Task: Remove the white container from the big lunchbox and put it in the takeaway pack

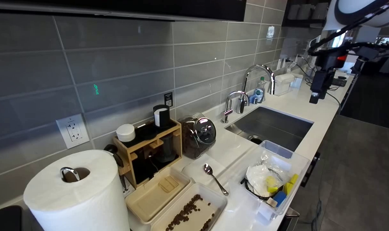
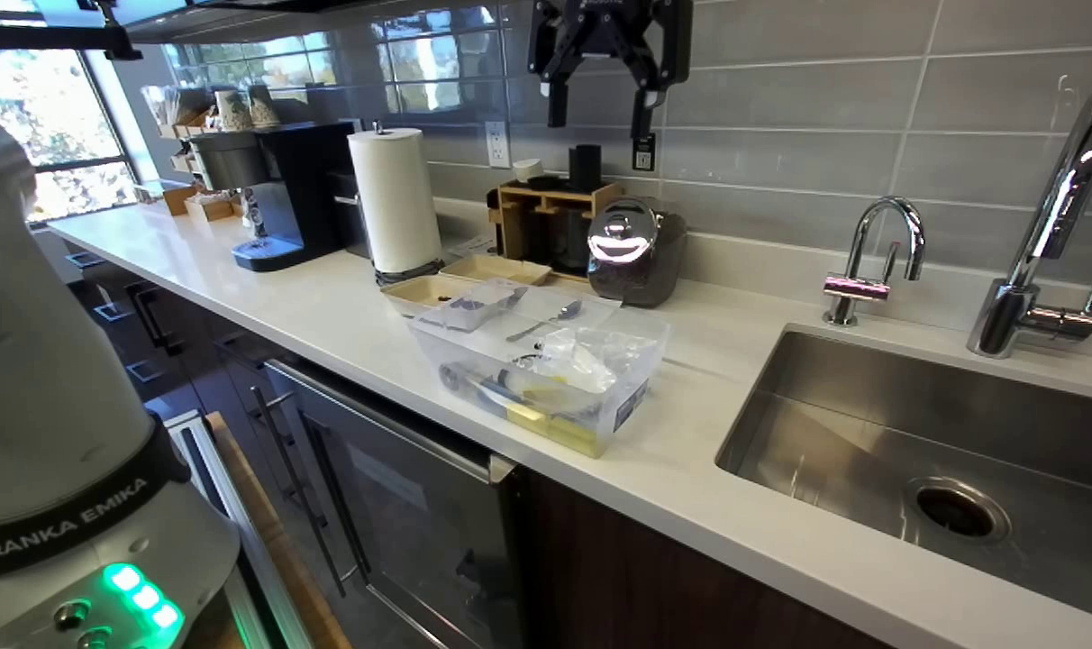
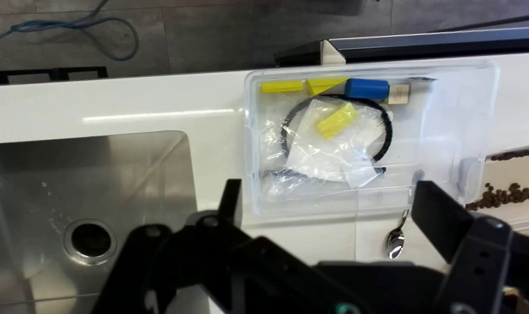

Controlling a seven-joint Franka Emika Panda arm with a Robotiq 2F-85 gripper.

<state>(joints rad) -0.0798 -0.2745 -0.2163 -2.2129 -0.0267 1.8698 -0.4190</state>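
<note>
The big lunchbox (image 1: pixel 279 150) is a clear rectangular plastic box on the white counter, also in the other views (image 2: pixel 638 365) (image 3: pixel 448 131). It holds a crumpled clear bag with white sheets (image 3: pixel 317 152), a black loop, yellow blocks and a blue piece. I cannot make out a separate white container in it. The takeaway pack (image 1: pixel 157 195) is a beige two-part tray, one half with dark brown beans; it shows in both exterior views (image 2: pixel 501 268) and at the wrist view's right edge (image 3: pixel 520 168). My gripper (image 2: pixel 600 117) is open and empty, high above the counter (image 1: pixel 314 98) (image 3: pixel 333 203).
A spoon (image 1: pixel 216 179) lies between lunchbox and pack. Behind are a wooden rack (image 2: pixel 555 191), a glass jar (image 2: pixel 638 261) and a paper towel roll (image 2: pixel 397 203). A sink (image 2: pixel 753 406) with faucets (image 2: pixel 870 261) is on the lunchbox's other side. A cabinet hangs overhead (image 1: pixel 117 8).
</note>
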